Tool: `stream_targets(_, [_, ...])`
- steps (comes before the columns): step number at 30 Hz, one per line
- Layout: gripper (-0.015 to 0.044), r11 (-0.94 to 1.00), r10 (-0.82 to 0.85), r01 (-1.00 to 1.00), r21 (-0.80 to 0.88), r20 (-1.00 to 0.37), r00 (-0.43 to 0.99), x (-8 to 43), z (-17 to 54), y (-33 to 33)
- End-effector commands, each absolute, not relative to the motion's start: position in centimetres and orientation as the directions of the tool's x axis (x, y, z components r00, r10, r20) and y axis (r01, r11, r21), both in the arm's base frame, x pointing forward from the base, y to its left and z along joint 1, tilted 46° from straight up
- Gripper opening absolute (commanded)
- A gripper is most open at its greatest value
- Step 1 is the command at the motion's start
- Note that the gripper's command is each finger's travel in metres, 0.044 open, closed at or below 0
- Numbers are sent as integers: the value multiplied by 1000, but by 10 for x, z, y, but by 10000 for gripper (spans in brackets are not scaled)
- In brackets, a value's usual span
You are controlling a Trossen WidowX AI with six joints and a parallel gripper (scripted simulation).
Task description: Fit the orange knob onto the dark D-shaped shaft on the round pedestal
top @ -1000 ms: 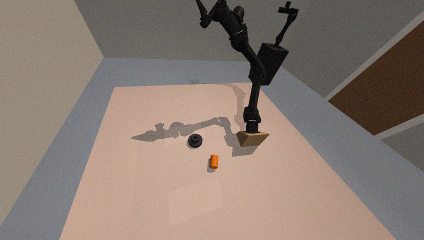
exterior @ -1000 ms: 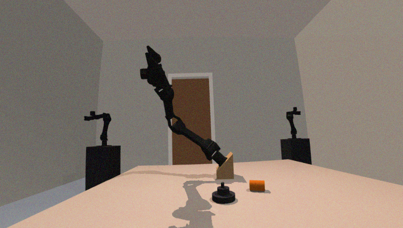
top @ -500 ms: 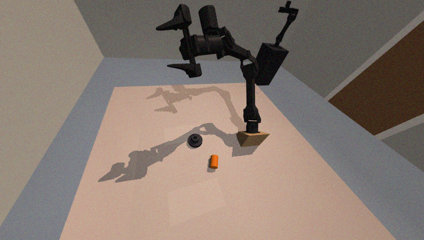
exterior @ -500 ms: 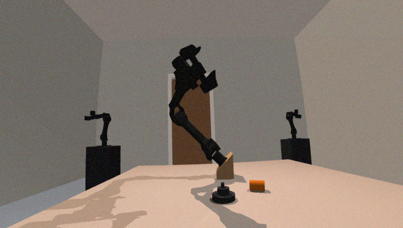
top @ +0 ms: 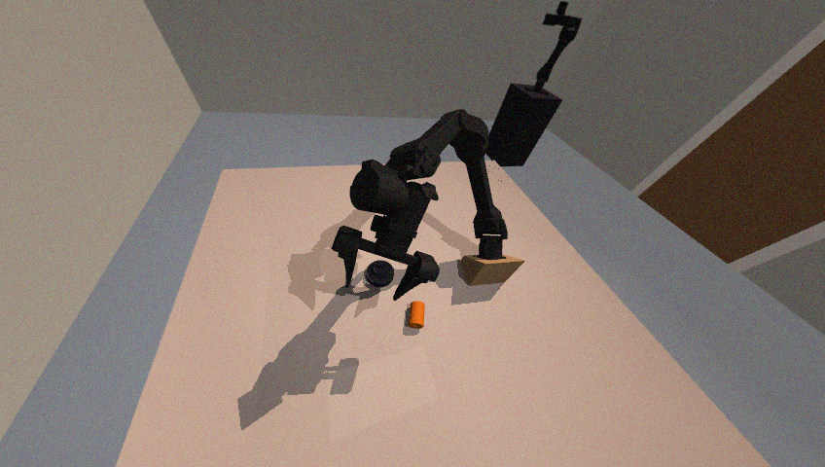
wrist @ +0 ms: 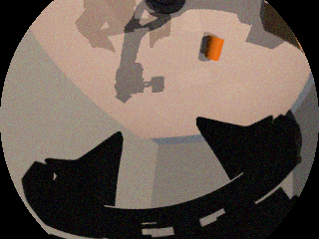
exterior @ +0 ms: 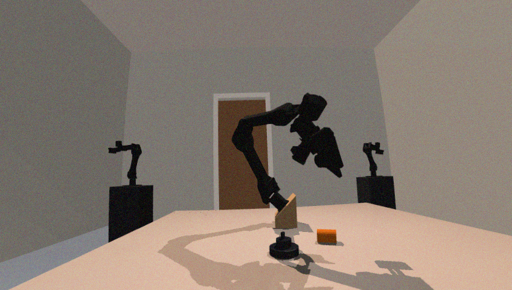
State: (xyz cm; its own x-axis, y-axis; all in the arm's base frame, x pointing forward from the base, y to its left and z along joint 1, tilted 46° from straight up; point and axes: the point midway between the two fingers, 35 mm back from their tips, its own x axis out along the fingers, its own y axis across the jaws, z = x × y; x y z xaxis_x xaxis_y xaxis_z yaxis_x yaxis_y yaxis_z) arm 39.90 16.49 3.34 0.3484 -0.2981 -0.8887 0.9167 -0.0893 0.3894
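Observation:
The orange knob [top: 416, 314] [exterior: 326, 236] [wrist: 214, 48] lies on its side on the table, clear of the pedestal. The dark round pedestal [top: 378, 273] [exterior: 284, 250] stands on the table with its shaft [exterior: 282, 234] pointing up; only its edge [wrist: 168, 6] shows at the top of the wrist view. My gripper [top: 372, 293] [wrist: 159, 127] is open and empty, high above the table. In the top view the pedestal appears between its fingers, but the exterior view shows the gripper well above it. The knob's hole and the shaft's flat side cannot be made out.
The arm's wooden wedge base [top: 491, 270] [exterior: 287, 215] stands on the table [top: 550, 376] [exterior: 107, 266], behind the pedestal in the exterior view. Arm shadows fall around the pedestal. Two dark stands [exterior: 130, 211] [exterior: 376, 188] with small arms stand beyond the table.

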Motion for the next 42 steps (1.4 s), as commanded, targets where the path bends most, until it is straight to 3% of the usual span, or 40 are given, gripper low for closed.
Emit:
stream_targets(1, [440, -203, -497, 943, 262, -858, 132, 355, -23, 140])
stream_targets(5, [440, -300, -720, 932, 204, -690, -81, 300, -64, 105])
stream_targets(8, [440, -316, -799, 926, 207, -585, -142, 279, -73, 90])
stream_targets(42, [440, -316, -801, 926, 208, -581, -143, 276, -111, 53])
